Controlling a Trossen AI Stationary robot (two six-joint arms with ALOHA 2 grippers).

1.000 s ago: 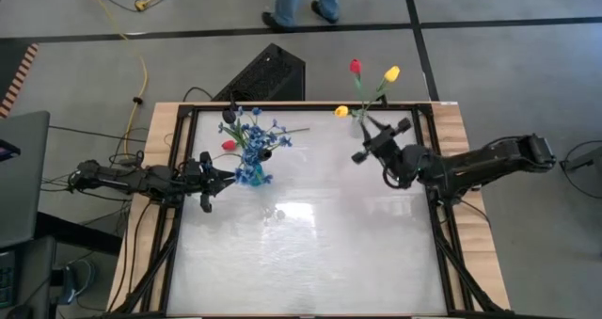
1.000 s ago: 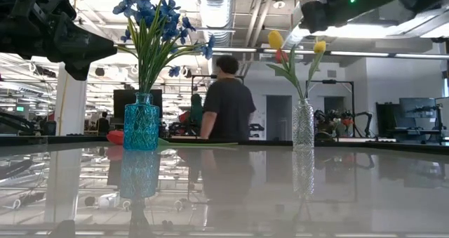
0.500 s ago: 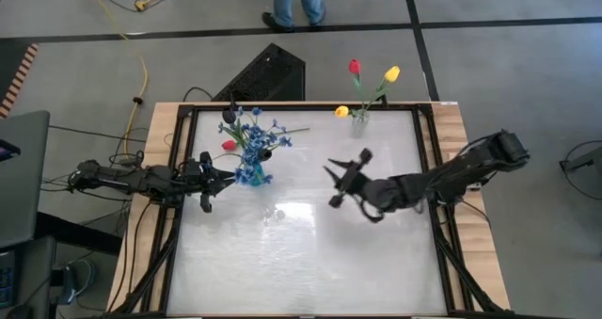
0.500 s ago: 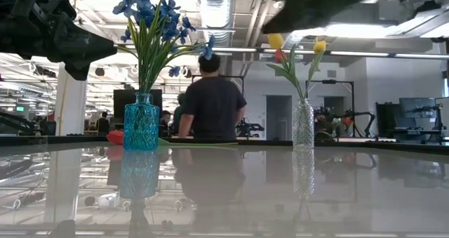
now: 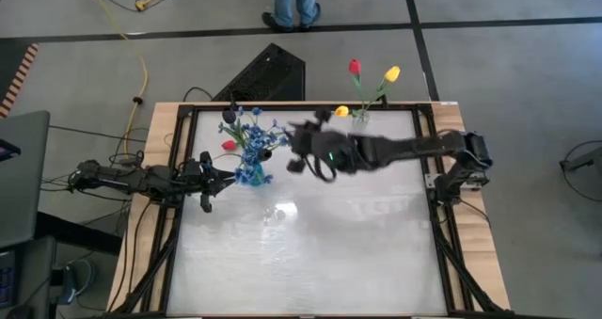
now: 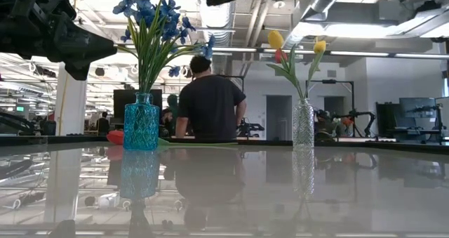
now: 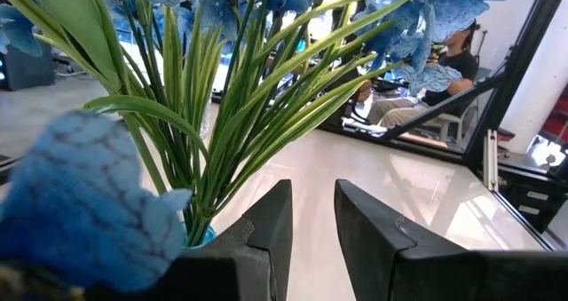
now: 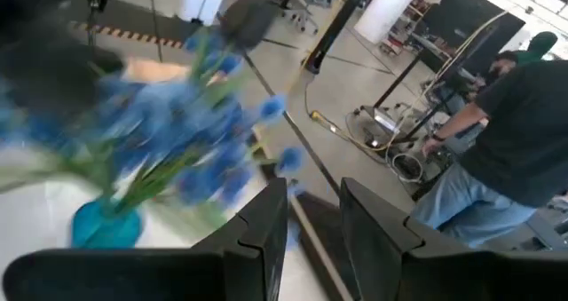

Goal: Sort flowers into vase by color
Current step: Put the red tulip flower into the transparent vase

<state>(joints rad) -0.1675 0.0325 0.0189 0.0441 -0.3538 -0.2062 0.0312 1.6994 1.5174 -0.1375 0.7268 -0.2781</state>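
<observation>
The right gripper (image 5: pixel 299 148) hangs high over the table (image 5: pixel 310 253), just beside the blue sprays (image 5: pixel 252 131) that stand in the blue vase (image 5: pixel 251 173). Its 2 fingers (image 8: pixel 257 239) are a little apart with an empty gap between them, so it holds nothing. Seen from this claw, the blue vase is just below and ahead, and a red tulip (image 5: pixel 229 145) lies flat on the table on the far side of that vase, its head touching the table next to the vase base. A black-headed bloom (image 5: pixel 266 154) shows among the blue sprays, very near the claw. Behind the right gripper, toward the back edge of the table, the clear vase (image 5: pixel 358 118) holds 1 red tulip (image 5: pixel 356 67) and 2 yellow tulips (image 5: pixel 391 73). The left gripper (image 5: pixel 209 180) waits on the other side of the blue vase, just beside it, its fingers (image 7: pixel 266 239) also slightly apart and empty. A person (image 6: pixel 208 101) stands in the room beyond the table.
</observation>
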